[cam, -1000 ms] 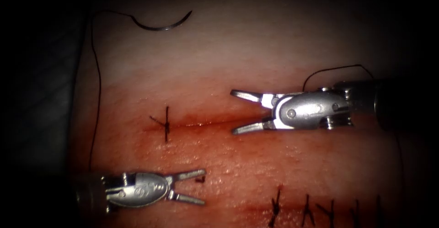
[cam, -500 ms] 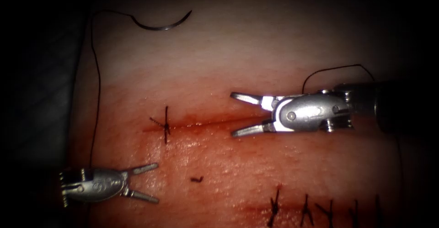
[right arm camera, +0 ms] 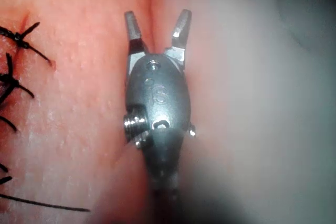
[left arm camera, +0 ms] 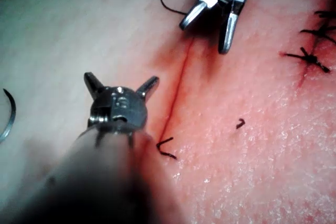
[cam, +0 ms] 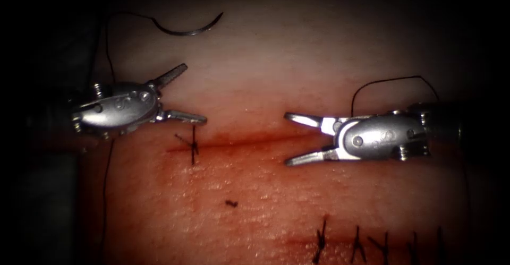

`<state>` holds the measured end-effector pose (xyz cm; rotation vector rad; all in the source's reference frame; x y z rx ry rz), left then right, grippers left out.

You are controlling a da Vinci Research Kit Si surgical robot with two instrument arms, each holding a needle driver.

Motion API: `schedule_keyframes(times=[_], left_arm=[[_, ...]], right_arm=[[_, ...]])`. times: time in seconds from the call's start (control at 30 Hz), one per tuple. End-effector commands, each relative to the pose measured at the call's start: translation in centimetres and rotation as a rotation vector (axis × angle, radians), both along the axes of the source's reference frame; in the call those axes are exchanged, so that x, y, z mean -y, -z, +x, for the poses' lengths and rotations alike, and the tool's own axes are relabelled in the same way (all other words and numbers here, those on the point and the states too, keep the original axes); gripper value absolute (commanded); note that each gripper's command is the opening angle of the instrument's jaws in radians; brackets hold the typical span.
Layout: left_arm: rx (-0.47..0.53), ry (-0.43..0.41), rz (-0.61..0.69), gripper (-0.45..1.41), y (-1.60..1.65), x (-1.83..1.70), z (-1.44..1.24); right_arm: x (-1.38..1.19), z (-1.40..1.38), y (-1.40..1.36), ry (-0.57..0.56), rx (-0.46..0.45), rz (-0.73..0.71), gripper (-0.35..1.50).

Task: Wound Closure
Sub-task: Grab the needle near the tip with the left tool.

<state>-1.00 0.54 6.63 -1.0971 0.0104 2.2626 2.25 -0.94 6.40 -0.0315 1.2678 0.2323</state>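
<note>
The curved needle (cam: 186, 30) lies free on the pale tissue far above the cut (cam: 239, 140), in neither tool and not in the tissue; it is also in the left wrist view (left arm camera: 7, 115). Its thread (cam: 110, 68) runs from its left end down the left side. My left tool (cam: 194, 93) is open and empty just above the tied stitch (cam: 193, 145) at the cut's left end, with the needle above it. My right tool (cam: 287, 139) is open and empty, its jaws astride the cut's right part. The wrist views show both open: the left tool (left arm camera: 122, 81) and the right tool (right arm camera: 157, 19).
A short cut scrap of thread (cam: 231, 203) lies on the tissue below the cut. A row of several tied stitches (cam: 372, 244) closes a second cut lower right. A thread loop (cam: 393, 80) arches above the right tool. Red fluid (cam: 159, 169) stains the tissue around the cut.
My left tool moved from the lower left up to just above the tied stitch, staying open. My right tool shifted slightly right and down, still open. The needle stayed put.
</note>
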Motion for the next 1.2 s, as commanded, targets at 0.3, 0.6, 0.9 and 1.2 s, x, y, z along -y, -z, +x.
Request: schedule_keyframes(times=[0.3,0.6,0.9,1.2], left_arm=[[-0.155,0.062,-0.025,0.62,-0.63,-0.47,-0.33],[-0.257,0.103,-0.018,0.66,-1.17,-0.90,-0.10],[-0.120,0.144,0.110,0.61,-1.56,-1.16,0.07],[-0.177,0.111,0.282,0.56,-1.87,-1.17,0.13]], right_arm=[[0.00,-0.07,-0.04,-0.001,0.013,0.002,1.41],[-0.01,-0.07,-0.03,-0.008,0.018,0.008,1.41],[0.00,-0.05,-0.05,-0.012,0.020,0.012,1.41],[0.03,-0.04,-0.06,-0.015,0.019,0.014,1.41]])
